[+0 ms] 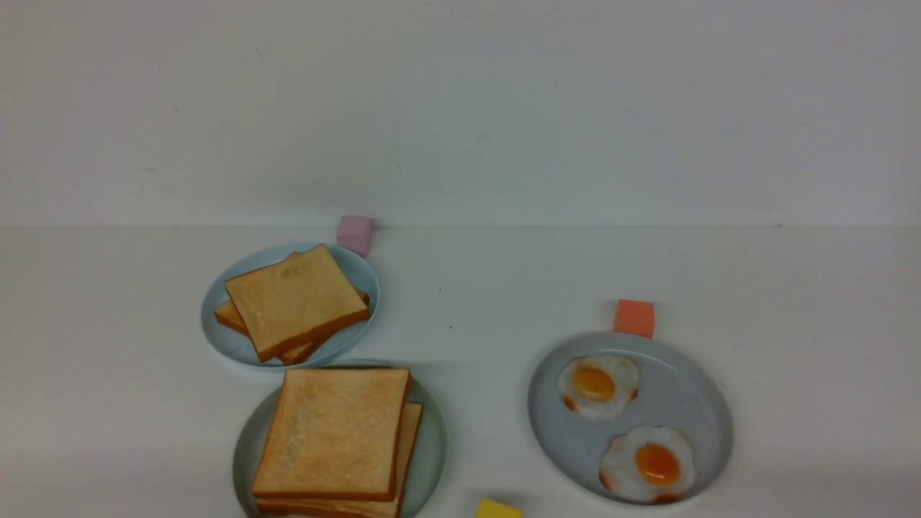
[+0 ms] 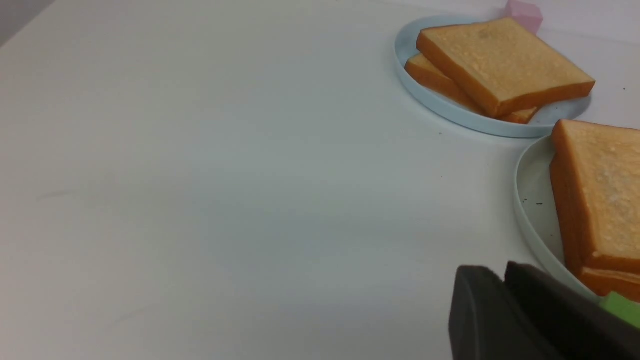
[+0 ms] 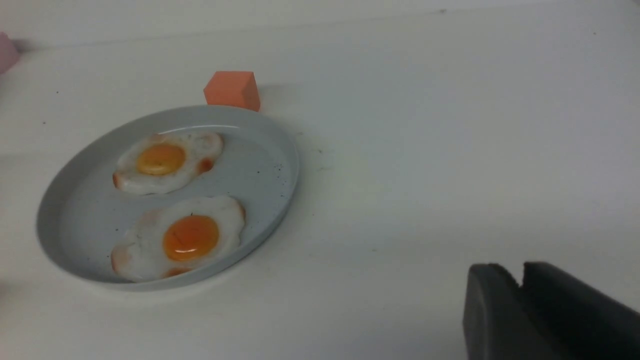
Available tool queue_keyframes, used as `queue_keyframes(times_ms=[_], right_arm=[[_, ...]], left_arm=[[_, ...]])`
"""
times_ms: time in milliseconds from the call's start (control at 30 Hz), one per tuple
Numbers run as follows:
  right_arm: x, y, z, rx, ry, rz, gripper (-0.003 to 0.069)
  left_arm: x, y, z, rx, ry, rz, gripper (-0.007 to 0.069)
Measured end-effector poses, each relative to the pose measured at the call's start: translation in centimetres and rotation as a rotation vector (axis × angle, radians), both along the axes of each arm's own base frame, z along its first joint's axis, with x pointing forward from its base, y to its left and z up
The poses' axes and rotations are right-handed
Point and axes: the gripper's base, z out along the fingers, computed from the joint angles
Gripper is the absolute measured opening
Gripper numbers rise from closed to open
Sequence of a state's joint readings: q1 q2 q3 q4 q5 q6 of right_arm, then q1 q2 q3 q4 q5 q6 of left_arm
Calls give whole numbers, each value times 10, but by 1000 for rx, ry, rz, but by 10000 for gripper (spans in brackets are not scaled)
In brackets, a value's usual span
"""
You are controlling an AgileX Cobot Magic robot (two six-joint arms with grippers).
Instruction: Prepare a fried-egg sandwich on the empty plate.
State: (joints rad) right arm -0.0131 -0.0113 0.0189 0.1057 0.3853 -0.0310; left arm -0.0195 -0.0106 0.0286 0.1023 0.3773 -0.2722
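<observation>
The pale mint-green plate point(image 1: 246, 446) sits at the near centre-left and carries a stack of golden toast slices point(image 1: 334, 432). I cannot see what lies between the slices. In the left wrist view my left gripper point(image 2: 504, 272) hovers beside this plate's rim point(image 2: 532, 200), its dark jaws pressed together and holding nothing. Two fried eggs point(image 1: 597, 385) point(image 1: 651, 464) lie on the grey-blue plate point(image 1: 683, 403) at the right. My right gripper point(image 3: 520, 270) is off to the side of that plate point(image 3: 260, 165), its jaws together and holding nothing. Neither gripper shows in the front view.
A light-blue plate point(image 1: 216, 316) behind the mint one holds more toast point(image 1: 295, 298). Small foam cubes stand about: pink point(image 1: 354, 234), orange point(image 1: 634, 318), yellow point(image 1: 498, 509) at the front edge. A green block point(image 2: 622, 307) peeks out by the left gripper.
</observation>
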Motion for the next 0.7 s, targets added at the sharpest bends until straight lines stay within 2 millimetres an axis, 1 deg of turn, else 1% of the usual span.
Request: queue_keyframes(times_ms=[700], right_arm=[[0, 0, 0, 1, 0, 0, 137]], left_arm=[[0, 0, 0, 0, 0, 0, 81]])
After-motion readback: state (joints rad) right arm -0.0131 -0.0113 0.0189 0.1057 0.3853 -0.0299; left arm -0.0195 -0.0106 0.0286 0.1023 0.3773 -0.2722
